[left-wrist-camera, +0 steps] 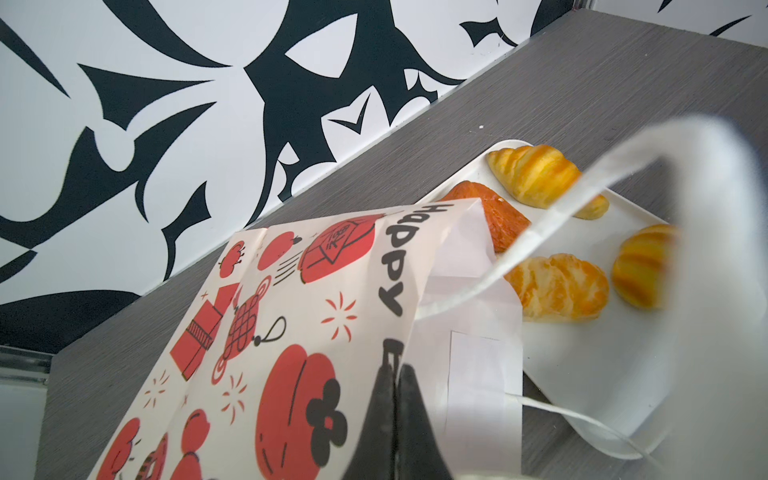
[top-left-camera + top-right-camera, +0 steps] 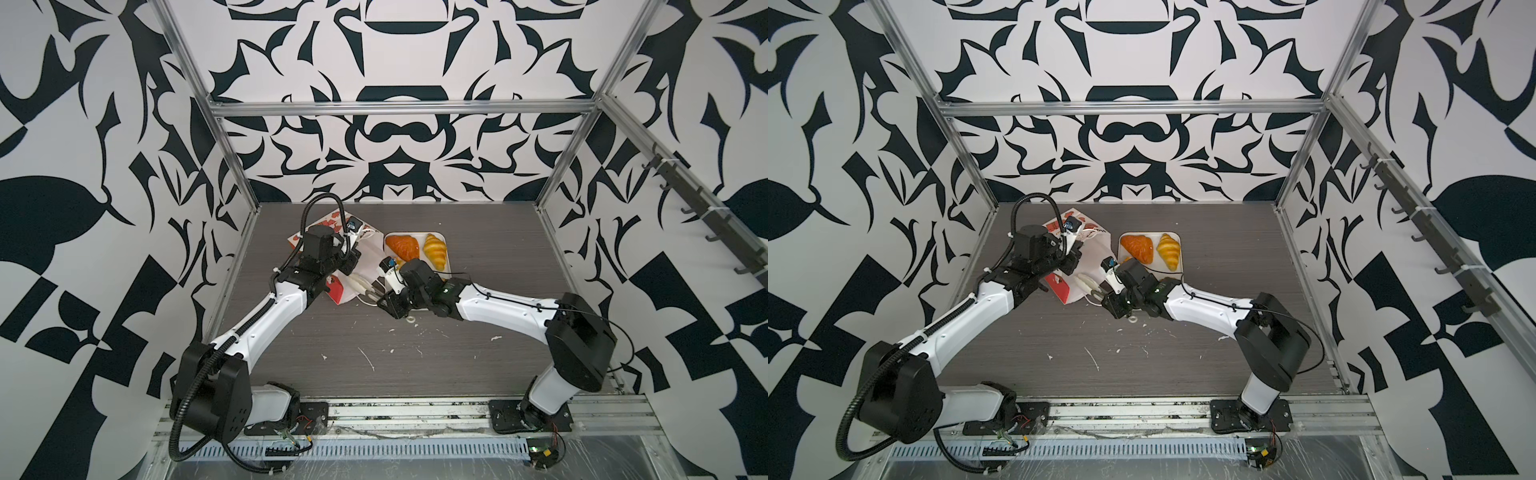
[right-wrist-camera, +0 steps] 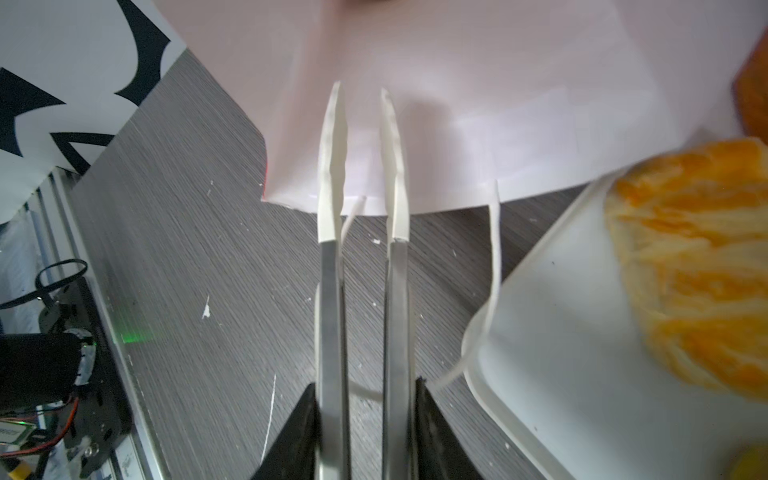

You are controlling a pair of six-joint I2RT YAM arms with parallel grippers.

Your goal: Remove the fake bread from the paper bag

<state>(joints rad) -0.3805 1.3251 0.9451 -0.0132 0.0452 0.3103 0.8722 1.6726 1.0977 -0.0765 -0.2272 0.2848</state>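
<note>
Left gripper (image 1: 395,370) clamped on paper bag (image 1: 291,311) rim. Right gripper (image 3: 361,95) narrowly parted, tips across the bag's open edge; tray (image 3: 561,332) rim just beside. Bare table (image 2: 374,374) toward arm bases

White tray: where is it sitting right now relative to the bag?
In both top views the white tray sits just right of the paper bag, toward the far side of the table, with fake bread on it.

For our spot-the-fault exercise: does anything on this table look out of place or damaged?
White flecks and scrapes mark the dark tabletop near the front, like chipped paint. The paper bag lies tipped on its side.
</note>
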